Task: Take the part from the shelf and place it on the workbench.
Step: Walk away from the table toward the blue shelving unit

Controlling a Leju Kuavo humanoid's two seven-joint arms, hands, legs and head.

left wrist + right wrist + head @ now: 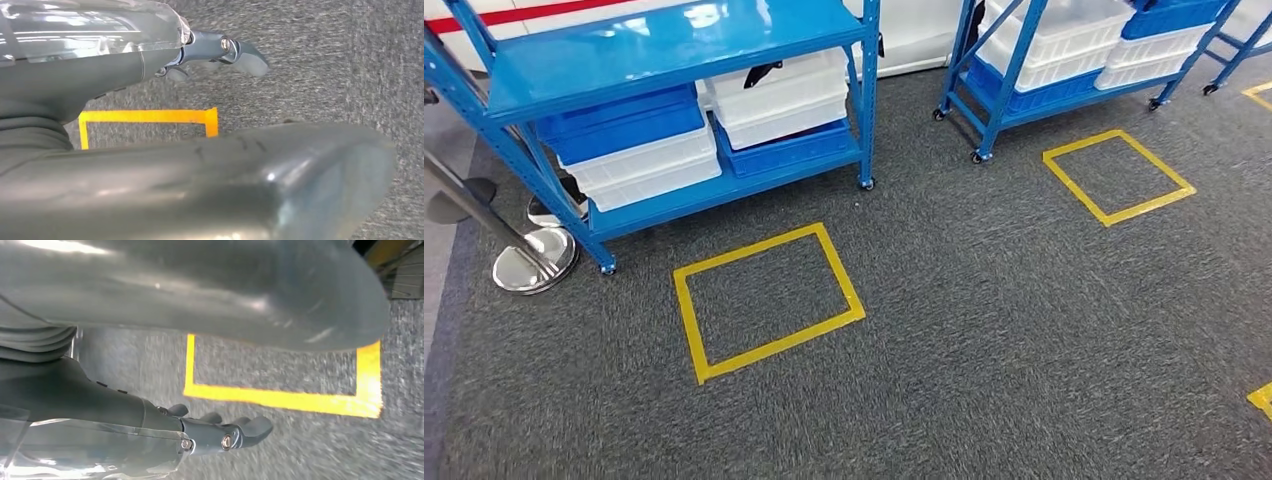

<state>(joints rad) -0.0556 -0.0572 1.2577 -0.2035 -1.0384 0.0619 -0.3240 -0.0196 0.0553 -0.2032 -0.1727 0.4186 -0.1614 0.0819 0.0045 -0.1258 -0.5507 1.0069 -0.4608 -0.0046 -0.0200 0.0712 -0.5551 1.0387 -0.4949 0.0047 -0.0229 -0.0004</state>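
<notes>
Three shelves: a blue wheeled shelf [674, 60] is seen at the upper left of the head view, a second blue shelf [1024, 100] at the upper right, and a third partly at the right edge.
Bins: white bins [779, 95] and blue bins [619, 125] are stacked on the lower level of the nearer shelf; more white bins [1064, 35] are carried by the second one.
Part: no single part can be picked out; a dark item [762, 72] is seen on top of a white bin at upper centre, but what it is cannot be told.
Floor marks: a yellow taped square [769, 300] is laid on the grey carpet [1024, 350] at lower centre, just in front of the nearer shelf; another yellow square [1119, 177] is set at right.
Stanchion: a chrome base [534, 260] is seen at the left edge, beside the shelf leg.
Left hand [220, 52]: hung low over the carpet, fingers loosely extended and apart, nothing held.
Right hand [225, 432]: likewise hung over the carpet near a yellow tape corner [280, 390], fingers slightly curled but apart, nothing held.
Surface: no workbench is shown.
Step in hand: judged to be the approach to the shelf; the pick is not yet begun.
Next move: the body would need to be brought up to the nearer shelf, probably onto the taped square, and an arm raised toward the bins before any grasp is tried.
</notes>
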